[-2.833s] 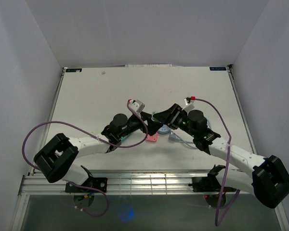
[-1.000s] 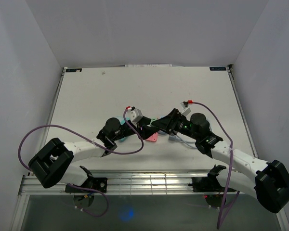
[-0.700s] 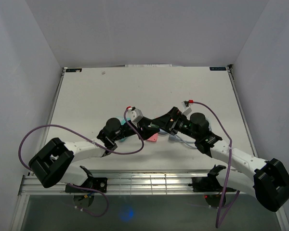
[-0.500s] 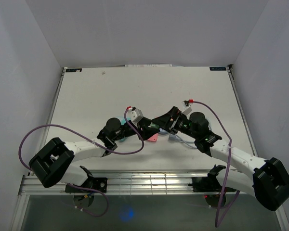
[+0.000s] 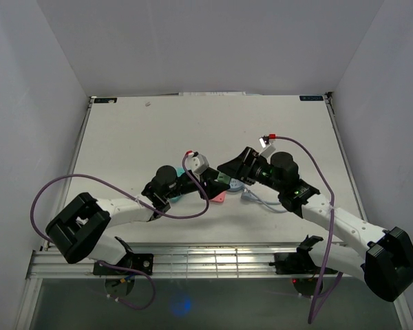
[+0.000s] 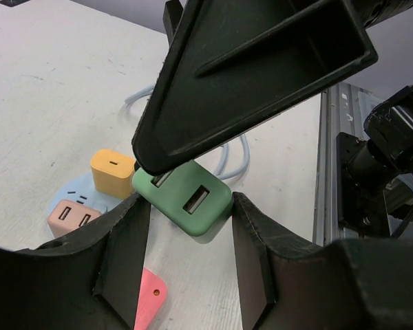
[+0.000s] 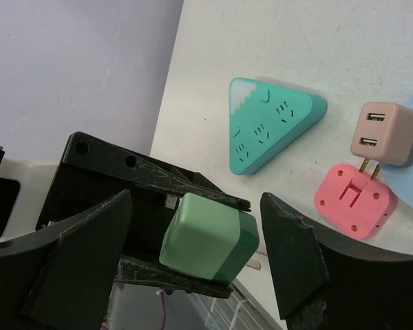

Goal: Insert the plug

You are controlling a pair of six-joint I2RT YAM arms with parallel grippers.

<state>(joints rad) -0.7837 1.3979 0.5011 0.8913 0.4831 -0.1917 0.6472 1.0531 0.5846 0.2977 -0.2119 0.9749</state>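
The plug is a green cube with two USB ports and metal prongs, held off the table. My left gripper is shut on it; its black fingers clamp it from two sides. My right gripper stands open around the same plug, with a gap on each side. From the left wrist, one right finger looms over the plug. In the top view both grippers meet mid-table, the left beside the right. A teal triangular socket strip lies on the table.
A pink plug and a beige USB adapter lie close by. An orange adapter stands on a light blue round socket. A pale cable loops behind. The metal rail marks the table's near edge.
My right gripper has opened off the plug. My left gripper has taken hold of the green plug and has shifted a little right.
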